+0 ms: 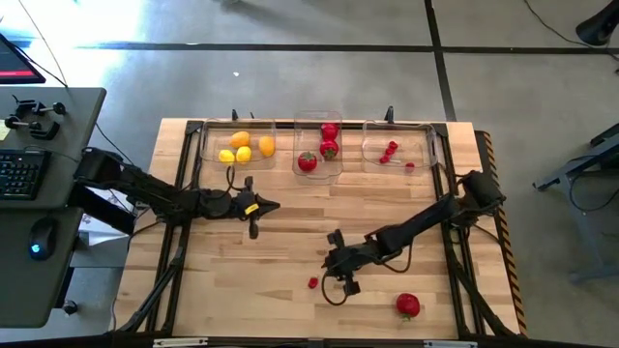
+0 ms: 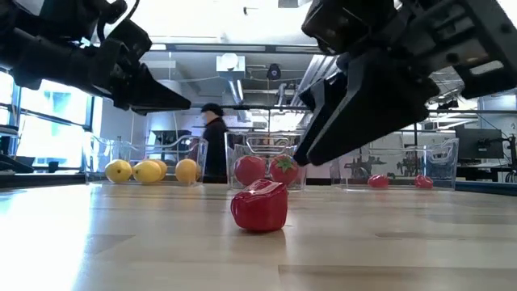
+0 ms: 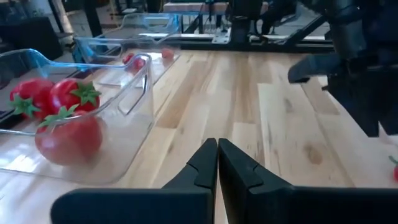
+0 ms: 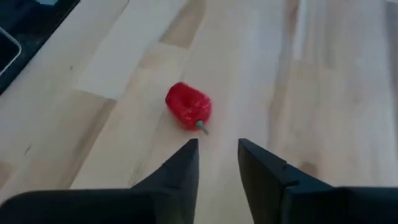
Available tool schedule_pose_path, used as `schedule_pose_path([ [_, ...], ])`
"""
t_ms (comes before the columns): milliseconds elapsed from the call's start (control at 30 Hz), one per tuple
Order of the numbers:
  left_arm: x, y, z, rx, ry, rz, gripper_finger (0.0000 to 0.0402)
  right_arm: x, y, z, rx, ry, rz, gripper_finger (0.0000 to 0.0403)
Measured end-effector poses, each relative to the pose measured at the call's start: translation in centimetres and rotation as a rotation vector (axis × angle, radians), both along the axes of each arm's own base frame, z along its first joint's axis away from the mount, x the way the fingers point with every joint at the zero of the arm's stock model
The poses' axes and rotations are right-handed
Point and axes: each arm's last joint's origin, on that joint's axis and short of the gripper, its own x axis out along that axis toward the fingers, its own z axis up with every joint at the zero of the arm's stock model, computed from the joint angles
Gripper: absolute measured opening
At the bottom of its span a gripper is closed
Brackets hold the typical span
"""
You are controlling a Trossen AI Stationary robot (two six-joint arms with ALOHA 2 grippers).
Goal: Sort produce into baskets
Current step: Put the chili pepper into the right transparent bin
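Small red pepper [image 4: 188, 107] just ahead of open right gripper [image 4: 217, 155].

We see right gripper [image 1: 334, 263] over table [image 1: 242, 290] front; small fruit [image 1: 312, 282] just beside it, bigger fruit [image 1: 407, 305] farther off

A wooden table [image 1: 261, 290] with black rails along its sides stands on a grey floor [image 1: 290, 68]. Off its left edge sits a dark desk [image 1: 58, 193] carrying a keyboard [image 1: 19, 174] and a mouse [image 1: 39, 237]. Beyond the far edge, a person [image 2: 215, 141] in dark clothes stands in the room.
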Motion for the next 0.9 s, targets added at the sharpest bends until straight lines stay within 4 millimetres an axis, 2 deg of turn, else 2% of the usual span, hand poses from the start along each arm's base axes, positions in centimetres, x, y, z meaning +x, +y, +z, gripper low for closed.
schedule_pose_path([
  [133,0.1,0.1,-0.4,0.004,0.020,0.007,0.0001,0.6,-0.2,-1.1,0.008,0.003,0.034,0.0116],
  [667,0.3,0.2,-0.4,0.001,0.009,0.012,0.0001,1.5,-0.3,-2.5,0.054,-0.026,0.096,0.0115],
  [767,0.3,0.2,-0.4,0.001,0.009,0.012,0.0001,1.5,-0.3,-2.4,0.049,-0.035,0.089,0.0100],
  [900,0.3,0.2,-0.4,0.001,0.008,0.012,0.0001,1.6,-0.2,-2.5,0.057,-0.044,0.118,0.0056],
])
